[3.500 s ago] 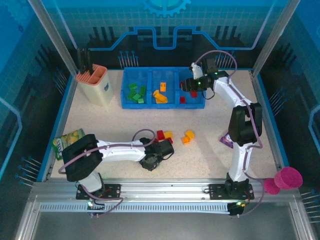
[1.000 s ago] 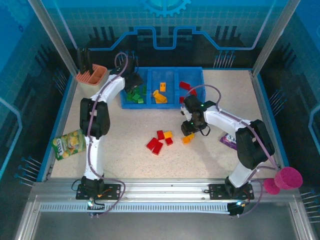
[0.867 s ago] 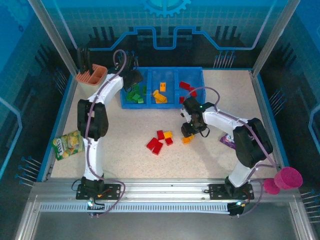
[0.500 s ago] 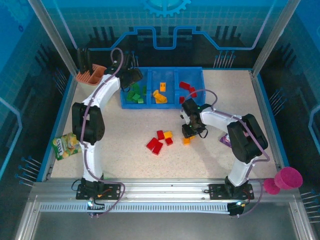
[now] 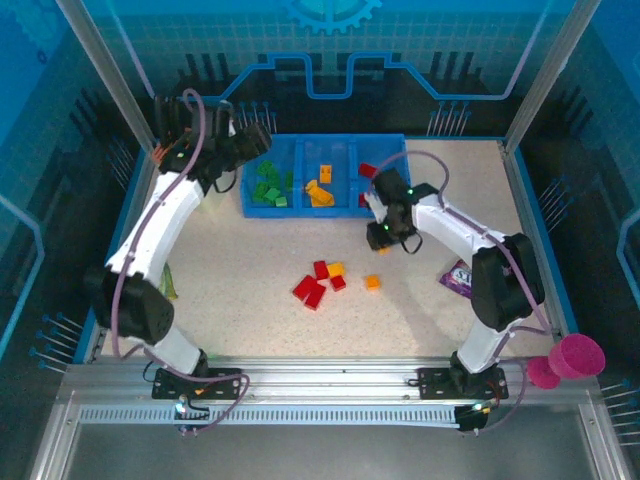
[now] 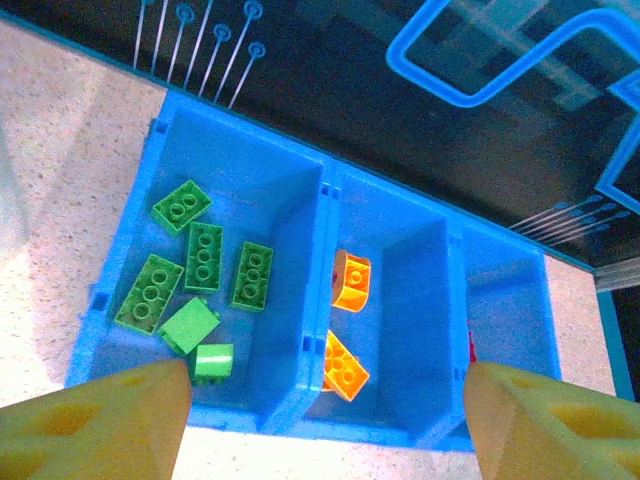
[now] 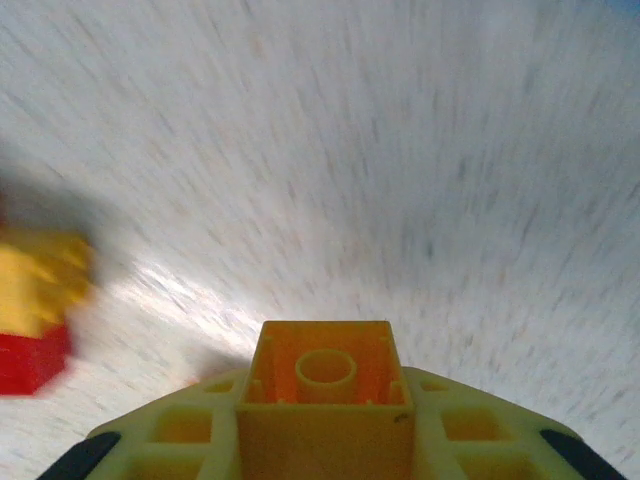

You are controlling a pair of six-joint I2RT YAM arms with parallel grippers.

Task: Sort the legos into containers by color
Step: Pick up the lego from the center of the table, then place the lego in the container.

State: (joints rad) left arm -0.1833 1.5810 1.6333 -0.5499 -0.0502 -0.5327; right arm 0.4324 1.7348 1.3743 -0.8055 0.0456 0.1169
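The legos are small, rigid plastic bricks, judged light and smooth-sided, so a shallow pinch could let one slip or twist. The safest hold looks to be across two flat opposite walls, low on the body, not on the studs. The right tool holds one that way: its jaws are closed on an orange brick, which sits square between them with its hollow face toward the camera. The left tool stands wide open with nothing in it, above the left end of the blue tray.

The top view places the right tool over the table, at about 2 o'clock from the loose bricks: red bricks, a yellow one and another orange one. The tray lies at 12 o'clock. Only a sliver of the held brick can be made out there. The left wrist view gives the tray's contents: six green bricks in the 9 o'clock compartment, two orange bricks in the middle one, and a sliver of red at the third's edge.
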